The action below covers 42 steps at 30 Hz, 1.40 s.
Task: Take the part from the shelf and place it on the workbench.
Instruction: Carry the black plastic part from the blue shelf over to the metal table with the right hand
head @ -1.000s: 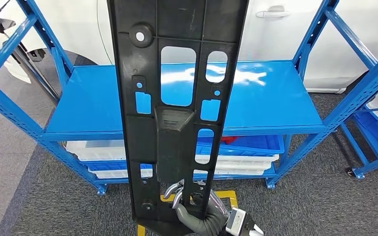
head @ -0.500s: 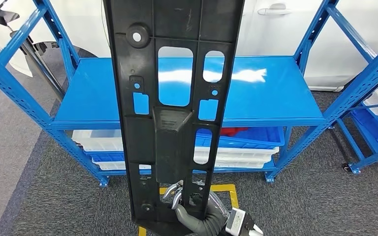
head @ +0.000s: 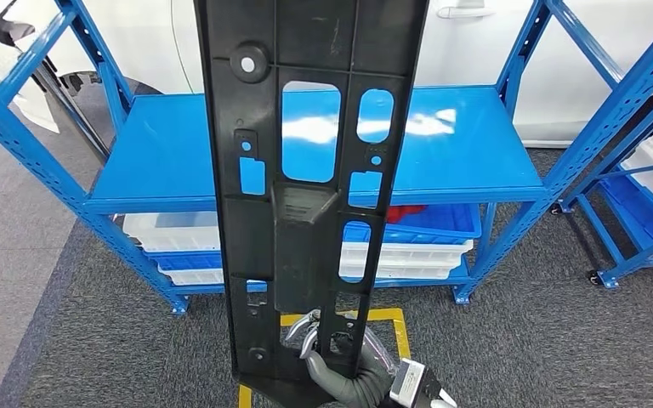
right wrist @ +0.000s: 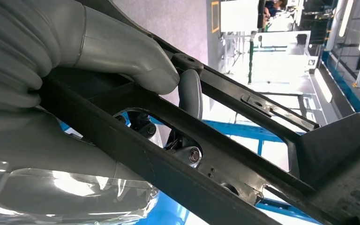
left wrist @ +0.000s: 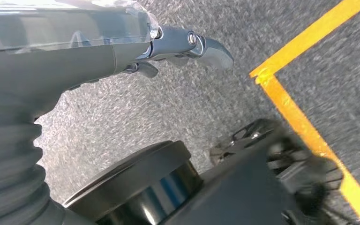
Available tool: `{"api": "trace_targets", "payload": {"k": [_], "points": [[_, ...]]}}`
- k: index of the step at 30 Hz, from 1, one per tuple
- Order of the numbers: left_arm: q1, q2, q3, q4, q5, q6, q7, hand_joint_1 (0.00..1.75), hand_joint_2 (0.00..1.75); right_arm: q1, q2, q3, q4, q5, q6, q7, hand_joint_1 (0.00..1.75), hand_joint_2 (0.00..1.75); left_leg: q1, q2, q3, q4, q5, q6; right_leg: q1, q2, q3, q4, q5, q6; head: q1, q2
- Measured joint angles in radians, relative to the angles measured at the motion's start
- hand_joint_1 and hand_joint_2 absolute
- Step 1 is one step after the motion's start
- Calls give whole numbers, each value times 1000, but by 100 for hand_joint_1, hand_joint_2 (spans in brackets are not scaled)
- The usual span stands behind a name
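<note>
Right hand (head: 353, 374) fingers grip black plastic panel (head: 310, 170) upright, near and central | left hand (left wrist: 122, 47) holds nothing | blue shelf rack (head: 468, 161) in about the same place as before, worktop unseen.

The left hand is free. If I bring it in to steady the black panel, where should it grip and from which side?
Probably the left long edge of the black panel, about mid-height, coming in from the robot's left. The panel stands upright, tall and narrow, and the right hand grips only its bottom end, so the top is unsupported. The left hand hangs over the floor, holding nothing.
</note>
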Motion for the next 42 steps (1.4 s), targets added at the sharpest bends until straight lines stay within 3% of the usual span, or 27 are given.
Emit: {"api": "trace_targets", "payload": {"k": [4, 5, 7, 9, 10, 11, 12, 14, 16, 19, 20, 22, 24, 25, 26, 27, 29, 31, 35, 37, 39, 40, 41, 42], "points": [[-1, -1, -3, 0, -3, 0, -2, 0, 175, 7, 0, -1, -3, 0, -1, -7, 175, 175, -3, 0, -1, -26, 17, 26, -1, 1, -11, 4, 9, 26, 0, 0], [-2, -1, -4, 0, -3, 0, -2, 0, 175, 9, -1, -2, -5, -1, -1, -9, 175, 175, -2, 1, -6, -28, 25, 34, -2, 2, -20, 21, -7, 31, 0, 0], [-5, -2, -5, 0, -5, -1, -2, 0, 175, 12, -1, -2, -7, -1, -2, -11, 175, 175, 0, 5, -18, -30, 39, 46, -5, 3, -59, 116, -78, 40, 0, 0], [-5, -2, -6, 0, -8, -2, -1, 0, 175, 15, -2, -3, -7, -2, -5, -12, 175, 175, -2, 6, -35, -29, 50, 48, -6, 3, -108, 250, -150, 46, 0, 0], [-4, -2, -6, 0, -8, -2, 0, 0, 175, 17, -3, -4, -7, -2, -8, -12, 175, 175, -3, 7, -43, -27, 55, 48, -6, 3, -116, 287, -163, 47, 0, 0], [-4, -2, -6, 0, -9, -3, 1, 0, 175, 19, -4, -4, -7, -2, -11, -12, 175, 175, -4, 7, -50, -26, 59, 47, -6, 3, -103, 284, -157, 47, 0, 0], [-4, -3, -6, 0, -10, -3, 1, 0, 175, 20, -4, -5, -8, -2, -14, -12, 175, 175, -5, 7, -55, -24, 62, 46, -6, 3, -69, 237, -135, 44, 0, 0], [-3, -5, -6, 0, -10, -5, 2, 0, 175, 22, -5, -7, -10, -5, -17, -10, 175, 175, -7, 6, -61, -19, 66, 42, -3, 3, 26, 87, -85, 33, 0, 0], [-2, -8, -6, 0, -10, -6, 2, 0, 175, 25, -6, -9, -15, -9, -19, -10, 175, 175, -10, 6, -66, -16, 71, 33, 2, 4, 72, -1, -63, 21, 0, 0], [2, -10, -6, 0, -9, -2, 7, 0, 175, 33, -6, -10, -20, -16, -19, -9, 175, 175, -9, 6, -71, -16, 77, 16, 4, 3, 68, -14, -51, 4, 0, 0], [3, -10, -6, 0, -8, 0, 10, 0, 175, 35, -6, -11, -21, -18, -19, -8, 175, 175, -8, 6, -76, -5, 65, 11, 1, 1, 66, -18, -44, -3, 0, 0], [5, -10, -6, 0, -7, 5, 14, 0, 175, 36, -6, -11, -22, -22, -19, -8, 175, 175, -5, 4, -109, 77, 1, 0, -3, -3, 56, -24, -31, -13, 0, 0], [5, -10, -5, 0, -5, 10, 15, 0, 175, 38, -7, -11, -22, -25, -19, -7, 175, 175, -2, 4, -156, 212, -76, -8, -2, -6, 41, -22, -22, -16, 0, 0], [5, -10, -5, 0, -3, 12, 15, 0, 175, 38, -7, -11, -22, -25, -19, -7, 175, 175, -1, 4, -167, 258, -95, -11, -2, -7, 33, -20, -17, -15, 0, 0], [5, -10, -5, 0, -2, 13, 15, 0, 175, 39, -7, -11, -22, -25, -19, -6, 175, 175, 1, 5, -159, 266, -94, -13, -2, -7, 27, -18, -13, -14, 0, 0], [5, -10, -5, 0, -1, 14, 15, 0, 175, 39, -7, -11, -22, -25, -19, -6, 175, 175, 4, 5, -131, 232, -75, -14, -3, -6, 21, -15, -10, -12, 0, 0], [9, -10, -5, 0, 0, 13, 16, 0, 175, 38, -7, -11, -22, -25, -16, -4, 175, 175, 8, 5, -40, 88, -23, -14, -3, -5, 13, -8, -6, -6, 0, 0], [13, -10, -4, 0, 2, 12, 16, 0, 175, 35, -6, -11, -23, -24, -10, 1, 175, 175, 5, 2, 9, -11, 0, -5, -1, -4, 3, 0, 0, 5, 0, 0], [20, -14, -4, 0, 10, 7, 8, 0, 175, 32, -6, -11, -23, -29, 4, 22, 175, 175, 3, 0, -4, -25, 17, 26, -3, -4, -11, 8, 4, 33, 0, 0], [23, -17, -3, 0, 11, 6, 3, 0, 175, 33, -6, -11, -21, -32, 6, 25, 175, 175, 4, 3, -15, -29, 32, 41, -6, -2, -41, 79, -52, 41, 0, 0], [24, -19, -3, 0, 12, 8, 0, 0, 175, 33, -6, -11, -15, -34, 8, 25, 175, 175, 1, 5, -32, -28, 44, 46, -7, 0, -92, 214, -134, 47, 0, 0], [24, -19, -3, 0, 13, 8, -1, 0, 175, 33, -6, -11, -12, -35, 10, 25, 175, 175, -1, 5, -41, -27, 50, 47, -7, 0, -110, 271, -159, 48, 0, 0], [24, -19, -3, 0, 14, 8, -1, 0, 175, 33, -6, -11, -9, -35, 11, 24, 175, 175, -3, 5, -48, -26, 54, 47, -7, 0, -109, 290, -164, 47, 0, 0], [23, -19, -3, 0, 14, 9, -1, 0, 175, 32, -6, -11, -6, -35, 13, 21, 175, 175, -5, 5, -54, -25, 59, 46, -7, 0, -86, 267, -150, 44, 0, 0]]}}
